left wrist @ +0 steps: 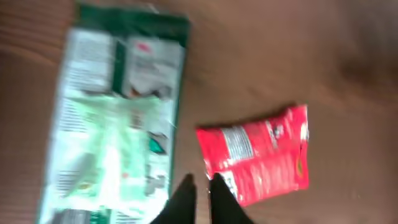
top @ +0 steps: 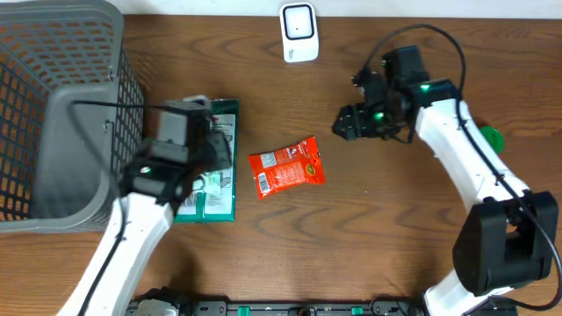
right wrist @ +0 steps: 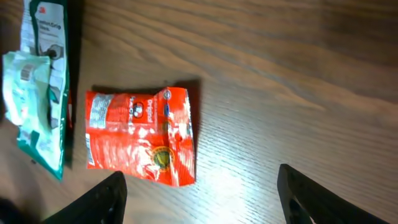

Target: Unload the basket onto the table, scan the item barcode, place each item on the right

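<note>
Overhead: crinkled glossy red packet (top: 286, 168) on woodgrain table (top: 386, 219); left hand (left wrist: 199, 184) together, right hand (right wrist: 200, 174) apart.

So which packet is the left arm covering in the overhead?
The green-and-white packet, next to the basket; the left arm hides part of it. The red packet lies fully exposed, apart from both arms.

Red packet (top: 286, 169), green-white pouch (left wrist: 115, 124)

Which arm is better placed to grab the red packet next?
Probably the right: the right gripper is open facing the red packet, while the left gripper is shut beside the green packet.
</note>
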Available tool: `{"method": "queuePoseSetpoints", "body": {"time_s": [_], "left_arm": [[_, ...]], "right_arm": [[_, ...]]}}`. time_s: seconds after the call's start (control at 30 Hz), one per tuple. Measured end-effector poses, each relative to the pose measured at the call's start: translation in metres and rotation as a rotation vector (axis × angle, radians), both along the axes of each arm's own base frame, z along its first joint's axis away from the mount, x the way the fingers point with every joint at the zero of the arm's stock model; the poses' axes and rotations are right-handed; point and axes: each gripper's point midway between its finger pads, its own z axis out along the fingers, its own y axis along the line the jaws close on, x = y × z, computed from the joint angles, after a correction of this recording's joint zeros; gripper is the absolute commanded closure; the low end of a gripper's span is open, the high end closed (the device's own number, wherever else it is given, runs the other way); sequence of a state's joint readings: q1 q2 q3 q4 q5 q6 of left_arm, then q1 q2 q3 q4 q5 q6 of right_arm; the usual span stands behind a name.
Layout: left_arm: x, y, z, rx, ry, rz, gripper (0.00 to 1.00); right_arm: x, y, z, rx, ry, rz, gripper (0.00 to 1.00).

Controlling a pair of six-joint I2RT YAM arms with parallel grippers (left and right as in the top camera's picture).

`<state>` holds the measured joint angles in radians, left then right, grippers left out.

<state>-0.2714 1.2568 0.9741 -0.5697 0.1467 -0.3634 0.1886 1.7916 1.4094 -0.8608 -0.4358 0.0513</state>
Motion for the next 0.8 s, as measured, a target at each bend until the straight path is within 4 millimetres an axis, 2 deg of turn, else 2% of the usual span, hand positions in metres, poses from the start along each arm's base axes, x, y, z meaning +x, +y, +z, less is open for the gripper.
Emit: {"method": "queuePoseSetpoints", "body": {"time_s": [0.03, 0.07, 0.17, 0.2, 0.3, 0.57, 0.77, 0.8], "left_arm": [[-0.003, -0.007, -0.011, -0.001, 0.036, -0.02, 0.93], [-0.006, -0.016, -0.03, 0.003, 0.098, -0.048, 0.93], [-0.011, -0.029, -0.065, 0.024, 0.199, -0.087, 0.92], [-0.012, -0.038, -0.084, 0.027, 0.246, -0.111, 0.93], [-0.013, -0.052, -0.113, 0.013, 0.313, -0.148, 0.93], [-0.021, -0.055, -0.148, 0.017, 0.415, -0.156, 0.92], [-0.02, -0.055, -0.149, 0.016, 0.415, -0.156, 0.92], [-0.02, -0.055, -0.149, 0.016, 0.415, -0.156, 0.92]], "right_arm": [[-0.001, -0.002, -0.001, 0.016, 0.009, 0.008, 0.26], [-0.003, -0.004, -0.002, 0.029, 0.02, 0.014, 0.26], [-0.006, -0.003, -0.011, 0.056, 0.049, 0.039, 0.27], [-0.008, -0.001, -0.018, 0.071, 0.072, 0.053, 0.27], [-0.016, 0.007, -0.034, 0.114, 0.126, 0.088, 0.27], [-0.03, 0.023, -0.067, 0.204, 0.217, 0.142, 0.3], [-0.038, 0.05, -0.09, 0.296, 0.213, 0.208, 0.3], [-0.044, 0.06, -0.096, 0.318, 0.219, 0.229, 0.3]]}}
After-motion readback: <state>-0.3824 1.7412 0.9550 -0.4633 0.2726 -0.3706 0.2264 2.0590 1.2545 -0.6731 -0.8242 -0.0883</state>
